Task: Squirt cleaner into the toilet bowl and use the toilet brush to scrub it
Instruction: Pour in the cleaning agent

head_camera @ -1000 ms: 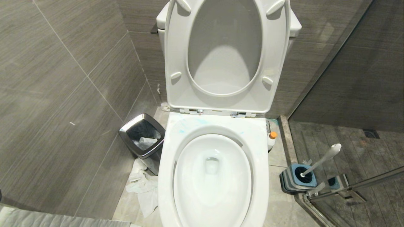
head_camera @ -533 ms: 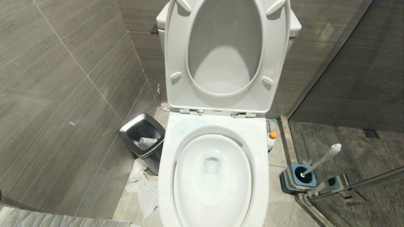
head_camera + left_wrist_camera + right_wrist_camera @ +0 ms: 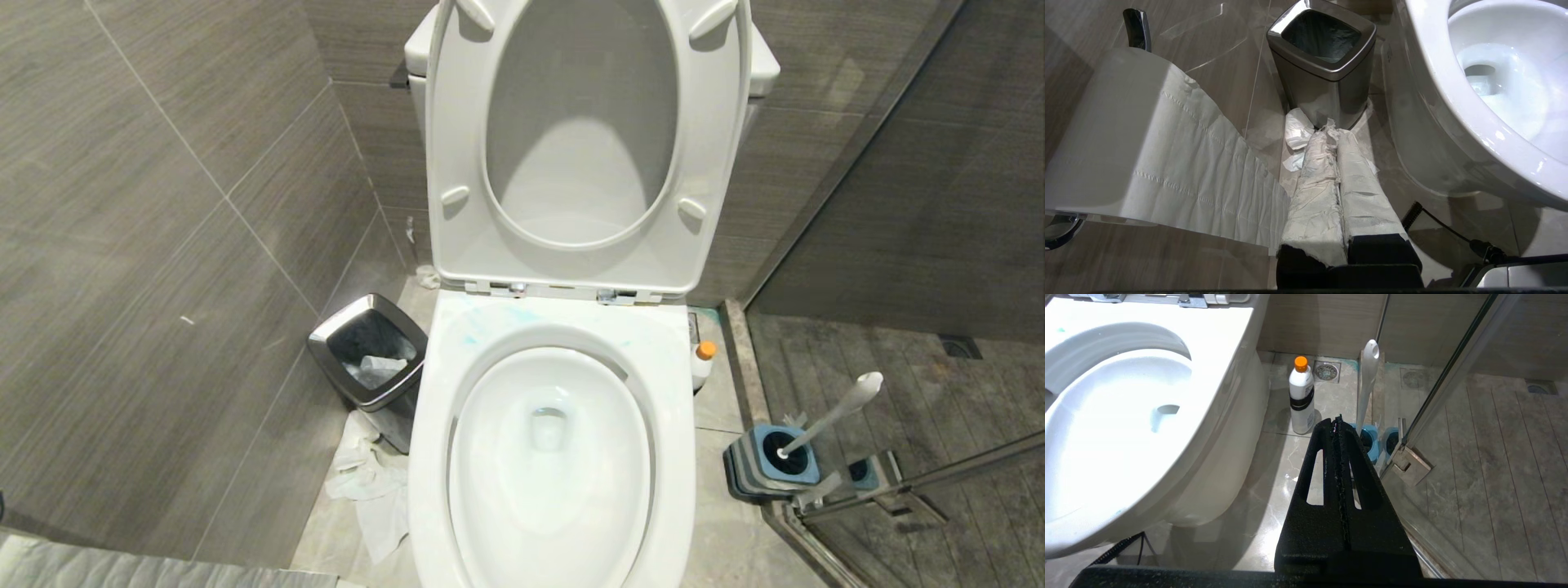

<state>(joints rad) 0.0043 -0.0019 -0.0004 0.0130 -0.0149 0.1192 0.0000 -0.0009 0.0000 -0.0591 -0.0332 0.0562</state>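
My left gripper [image 3: 1336, 136] hangs low on the left, its fingers [image 3: 1314, 183] wrapped in white paper and pressed together. My right gripper [image 3: 1337, 420] hangs low on the right, black fingers [image 3: 1355, 477] closed, empty.

The toilet bowl [image 3: 433, 457] runs off the near edge in the head view. The brush's [image 3: 1367, 379] bristles are sunk in its holder [image 3: 1370, 437], just beyond the right gripper [image 3: 1337, 418], whose fingers hide part of that holder.
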